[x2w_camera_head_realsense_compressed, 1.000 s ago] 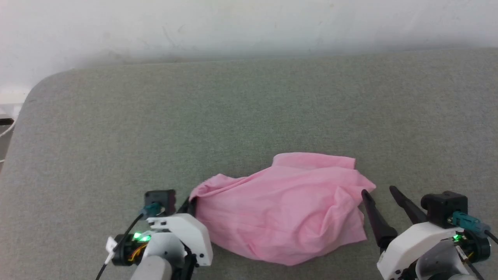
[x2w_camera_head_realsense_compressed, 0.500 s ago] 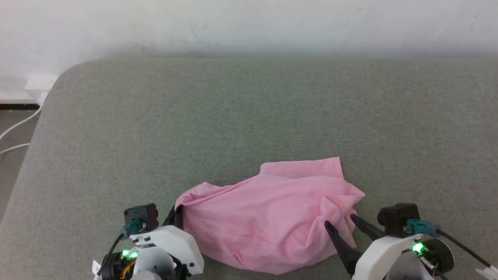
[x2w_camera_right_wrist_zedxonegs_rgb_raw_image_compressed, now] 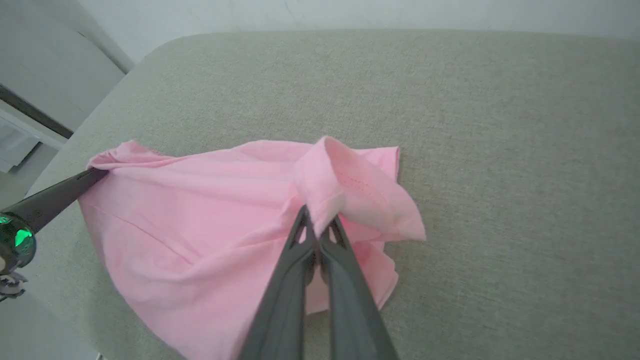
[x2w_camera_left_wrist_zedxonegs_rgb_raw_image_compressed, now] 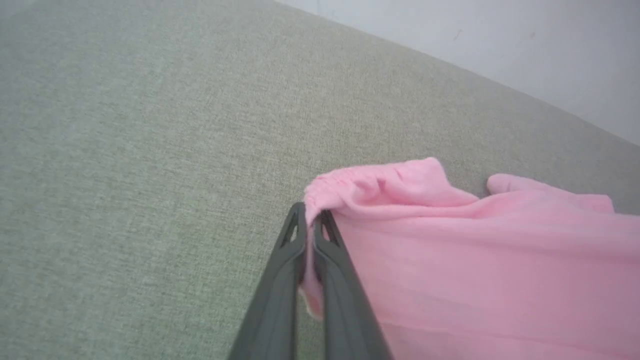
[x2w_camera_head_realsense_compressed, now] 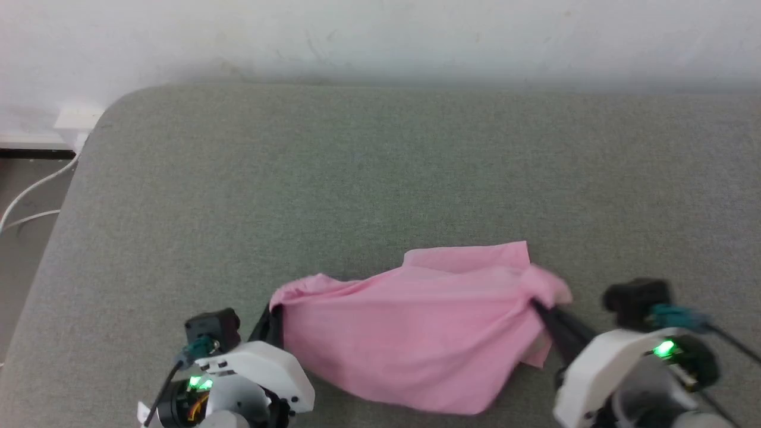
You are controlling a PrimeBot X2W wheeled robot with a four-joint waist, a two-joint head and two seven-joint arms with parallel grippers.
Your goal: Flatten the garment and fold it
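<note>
**A:** Head view, status?

**B:** The garment (x2w_camera_head_realsense_compressed: 416,339) lies bunched on the cushion (x2w_camera_head_realsense_compressed: 357,178), close to its near edge and right of its middle. It is not flat and no fold has been made. I judge this the opening stretch-out step. The left gripper (x2w_camera_head_realsense_compressed: 273,318) sits at one end of the cloth and the right gripper (x2w_camera_head_realsense_compressed: 538,309) at the other. Both are low over the cushion, with fingers pointing toward its far edge.

**A:** Left wrist view?

**B:** The left gripper (x2w_camera_left_wrist_zedxonegs_rgb_raw_image_compressed: 311,220) has its fingers clamped together on the gathered waistband (x2w_camera_left_wrist_zedxonegs_rgb_raw_image_compressed: 370,180), with pink cloth pinched between them. That corner looks raised slightly off the cushion.

**A:** Right wrist view?

**B:** The right gripper (x2w_camera_right_wrist_zedxonegs_rgb_raw_image_compressed: 316,220) has its fingers pressed tight on a hemmed flap, which stands up in a peak above the cushion. The left gripper's finger shows at the opposite corner. The cloth between them is drawn fairly taut along its upper part.

**A:** Remaining?

**B:** Pulling it out flat on the cushion, then all the folding.
</note>
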